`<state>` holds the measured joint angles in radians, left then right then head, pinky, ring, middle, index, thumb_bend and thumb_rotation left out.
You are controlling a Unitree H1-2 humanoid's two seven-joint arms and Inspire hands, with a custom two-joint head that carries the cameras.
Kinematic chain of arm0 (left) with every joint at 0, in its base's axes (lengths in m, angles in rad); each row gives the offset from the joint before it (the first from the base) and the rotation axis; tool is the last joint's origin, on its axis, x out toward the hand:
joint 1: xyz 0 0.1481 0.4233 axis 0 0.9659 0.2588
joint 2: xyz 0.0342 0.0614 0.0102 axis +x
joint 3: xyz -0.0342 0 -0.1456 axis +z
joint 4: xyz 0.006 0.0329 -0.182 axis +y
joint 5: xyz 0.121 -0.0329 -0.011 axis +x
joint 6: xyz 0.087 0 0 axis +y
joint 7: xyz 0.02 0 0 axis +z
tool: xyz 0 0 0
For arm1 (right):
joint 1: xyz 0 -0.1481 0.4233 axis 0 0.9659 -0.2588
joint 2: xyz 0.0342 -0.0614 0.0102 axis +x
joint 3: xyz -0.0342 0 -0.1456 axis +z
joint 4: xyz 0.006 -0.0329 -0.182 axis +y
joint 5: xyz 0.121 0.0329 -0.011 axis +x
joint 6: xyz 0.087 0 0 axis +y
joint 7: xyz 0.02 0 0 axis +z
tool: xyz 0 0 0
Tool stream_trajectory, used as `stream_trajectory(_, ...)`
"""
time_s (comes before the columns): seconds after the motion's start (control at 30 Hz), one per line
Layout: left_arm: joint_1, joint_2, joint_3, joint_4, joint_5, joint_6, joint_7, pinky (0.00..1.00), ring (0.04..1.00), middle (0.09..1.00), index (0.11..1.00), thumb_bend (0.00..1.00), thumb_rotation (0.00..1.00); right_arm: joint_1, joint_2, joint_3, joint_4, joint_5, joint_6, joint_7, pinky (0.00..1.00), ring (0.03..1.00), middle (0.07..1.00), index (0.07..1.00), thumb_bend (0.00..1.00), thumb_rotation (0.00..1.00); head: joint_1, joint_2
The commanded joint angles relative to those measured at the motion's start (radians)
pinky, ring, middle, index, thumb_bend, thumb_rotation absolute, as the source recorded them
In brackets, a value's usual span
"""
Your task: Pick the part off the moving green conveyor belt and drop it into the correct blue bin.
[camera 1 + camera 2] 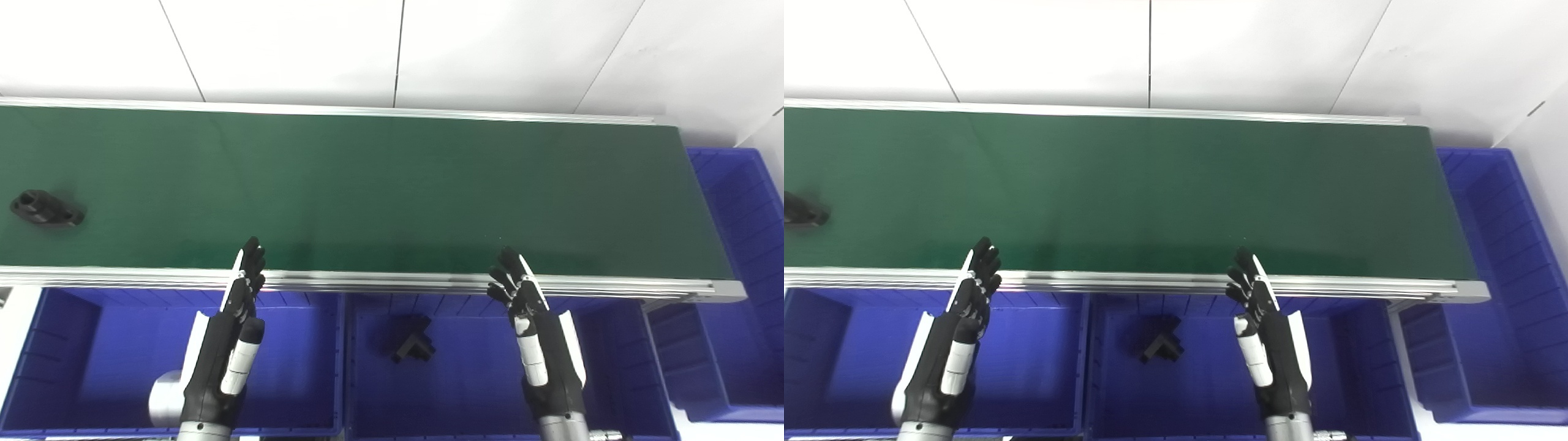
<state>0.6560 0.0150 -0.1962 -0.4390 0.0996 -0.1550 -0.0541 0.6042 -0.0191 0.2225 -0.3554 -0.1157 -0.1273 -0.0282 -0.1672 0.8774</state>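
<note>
At the far left of the green belt [367,190] we see the black part [46,209], lying flat and well apart from both of our hands, so nothing can be gripped yet. Our left hand [236,318] hangs over the left bin [55,355] with its fingers straight and apart, holding nothing, its tips just over the belt's near metal rail [380,282]; we judge it waits there as the nearer hand to the part. A grey cylinder [164,399] lies in that bin beside the left arm. The middle bin [465,392] holds a black angled piece [411,346]. Our right hand [530,324] mirrors the left, empty and spread. A further bin [744,245] stands at the belt's right end. Only the rail stands between hands and belt.
</note>
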Motion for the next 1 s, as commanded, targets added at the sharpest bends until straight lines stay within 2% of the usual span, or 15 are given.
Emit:
stream_trajectory(0.0, 0.008, 0.003, -0.002, -0.018, 0.004, -0.038, 0.004, 1.0, 1.0, 1.0, 1.0, 0.73, 0.98, 0.005, 0.002, 0.0, -0.033, 0.002, -0.049, 0.007, 0.85, 0.911, 0.945, 0.948, 0.85, 0.98, 0.0, 0.001)
stream_trajectory(0.97, 0.0, 0.001, -0.004, -0.002, 0.034, -0.053, 0.009, 1.0, 0.992, 1.0, 1.0, 0.74, 0.99, 0.0, 0.0, -0.004, -0.024, 0.02, -0.046, 0.011, 0.85, 0.909, 0.944, 0.946, 0.85, 0.97, 0.011, -0.003)
